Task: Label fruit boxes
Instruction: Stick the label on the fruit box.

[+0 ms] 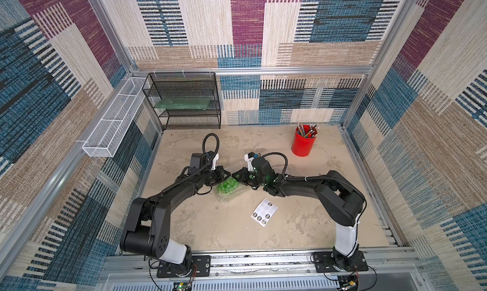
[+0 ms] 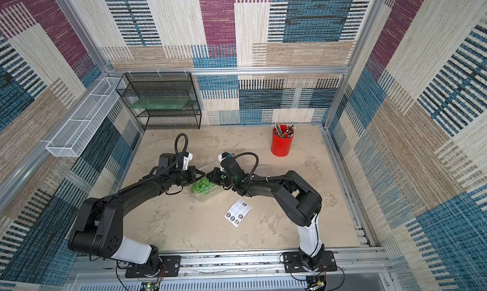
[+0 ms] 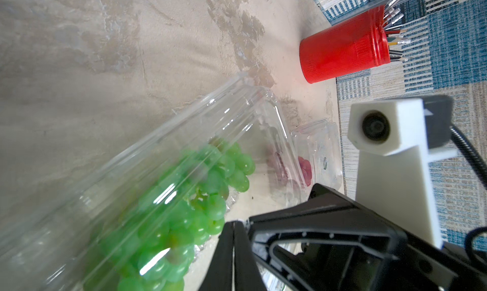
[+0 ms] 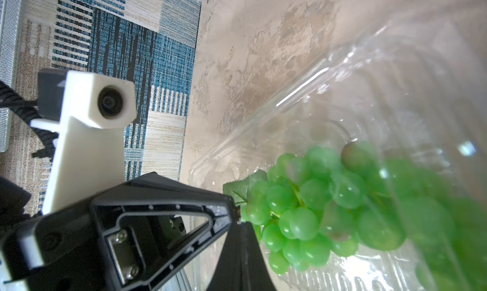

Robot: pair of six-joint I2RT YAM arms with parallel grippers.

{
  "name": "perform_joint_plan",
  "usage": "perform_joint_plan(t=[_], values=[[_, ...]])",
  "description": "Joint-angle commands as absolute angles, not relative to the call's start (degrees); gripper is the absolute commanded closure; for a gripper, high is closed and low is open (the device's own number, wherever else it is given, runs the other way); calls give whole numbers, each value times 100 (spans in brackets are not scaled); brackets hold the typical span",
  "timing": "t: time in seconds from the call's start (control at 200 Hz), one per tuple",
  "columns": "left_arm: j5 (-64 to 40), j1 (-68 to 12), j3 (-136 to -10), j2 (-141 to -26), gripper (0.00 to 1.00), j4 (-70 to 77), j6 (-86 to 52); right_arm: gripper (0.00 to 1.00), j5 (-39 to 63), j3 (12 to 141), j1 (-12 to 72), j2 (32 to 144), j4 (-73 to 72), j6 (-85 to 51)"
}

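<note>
Now L+R jaws shut by grn-grape box (image 1: 228, 189).

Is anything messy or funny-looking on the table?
The green grape box sits crooked, and the left hand and right hand are shut close together over its far side. The sticker sheet lies slanted, with several circles blank. Nothing has spilled.
</note>
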State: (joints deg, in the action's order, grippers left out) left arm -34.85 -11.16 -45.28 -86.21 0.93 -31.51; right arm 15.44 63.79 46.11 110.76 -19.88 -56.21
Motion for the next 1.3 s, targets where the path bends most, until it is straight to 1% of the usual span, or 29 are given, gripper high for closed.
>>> perform_joint_plan(t=[0.0, 0.551, 0.731, 0.966, 1.062, 1.212, 1.297], values=[[-3573, -1116, -4565, -8644, 92, 242, -3144, 100, 1546, 6434, 4605, 11091, -2039, -5546], [-3553, -1116, -4544, -8684, 92, 143, -3090, 100, 1551, 6425, 4610, 11110, -2048, -5563], [-3538, -1116, -4553, -8661, 92, 101, -3064, 89, 1488, 6426, 4605, 11057, -1960, -5564], [-3529, -1116, -4568, -8656, 92, 79, -3051, 82, 1320, 6416, 4606, 10850, -1778, -5454], [-3531, -1116, -4562, -8652, 92, 70, -3058, 81, 1236, 6427, 4606, 10733, -1678, -5382], [-3530, -1116, -4579, -8647, 93, 70, -3057, 82, 1065, 6459, 4614, 10523, -1468, -5174], [-3527, -1115, -4572, -8648, 92, 70, -3052, 87, 1105, 6544, 4619, 10520, -1433, -5108]])
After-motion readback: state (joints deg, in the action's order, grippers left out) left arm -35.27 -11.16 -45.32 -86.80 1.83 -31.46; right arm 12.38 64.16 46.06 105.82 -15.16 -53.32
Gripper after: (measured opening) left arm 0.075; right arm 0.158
